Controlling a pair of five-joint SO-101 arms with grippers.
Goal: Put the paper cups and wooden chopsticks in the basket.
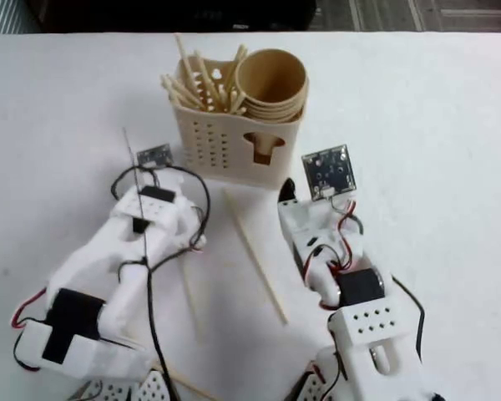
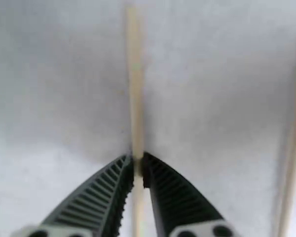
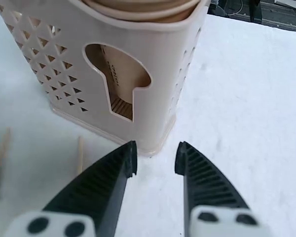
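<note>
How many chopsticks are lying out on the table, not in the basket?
3. One chopstick lies between the arms; a second chopstick is pinched in the left hand; a third chopstick lies near the left arm's base. More may be hidden under the arms.

Bright, even light falls from above onto the white table (image 1: pixel 451 125), which looks almost washed out in the high view, with no hard glare spots. Beyond the table's far edge the room is a dark strip. Shadows are soft and pale: dim grey patches hug both arms, and a faint one lies at the near foot of the basket (image 1: pixel 234 142). In the right wrist view the basket's near wall sits in mild shade, its keyhole cutout dark inside. Around the left gripper (image 2: pixel 138 165), pinched on a chopstick (image 2: pixel 134 74), the table looks duller and greyer.
</note>
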